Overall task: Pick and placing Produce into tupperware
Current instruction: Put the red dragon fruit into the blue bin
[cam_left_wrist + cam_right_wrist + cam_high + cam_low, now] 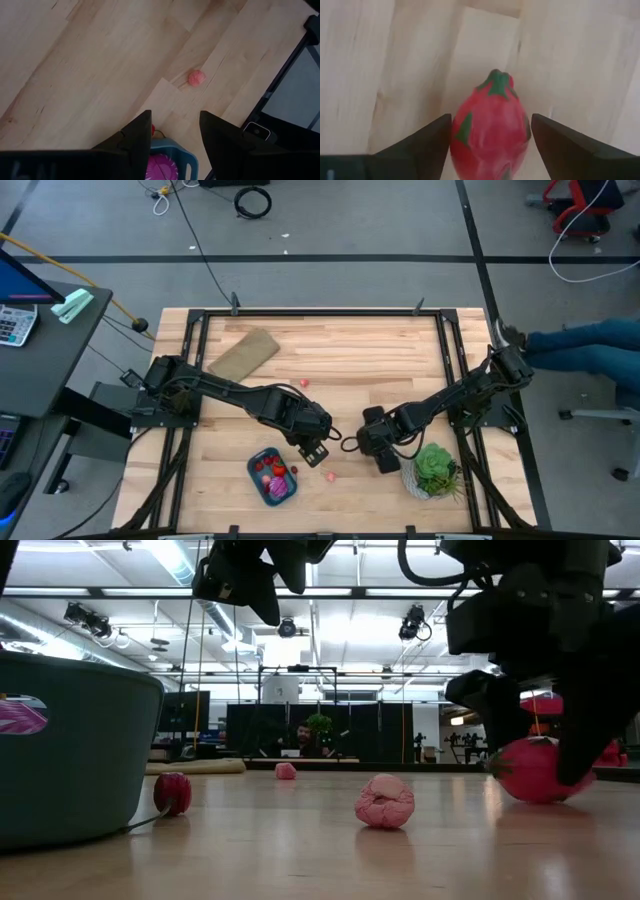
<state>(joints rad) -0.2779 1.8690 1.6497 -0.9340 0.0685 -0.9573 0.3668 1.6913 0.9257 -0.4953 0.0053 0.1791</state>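
Wooden table (340, 360); lit room behind

Grey floor (400, 240) surrounds the light wooden table (350, 350), with black cables (252, 200) coiled well beyond the grippers. A dark desk (60, 350) stands left of the left arm. Ceiling strip lights (330, 590) glow above a seated person (302, 735) far behind

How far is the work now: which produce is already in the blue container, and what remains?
Done: several red and magenta pieces lie in the tupperware. In hand: the right pincer stands open around a red fruit with green leaves on the table, not lifted. The left pincer is open and empty above the table beside the container. Left: the pale pink piece, a small red berry beside the container and a pink piece farther back.
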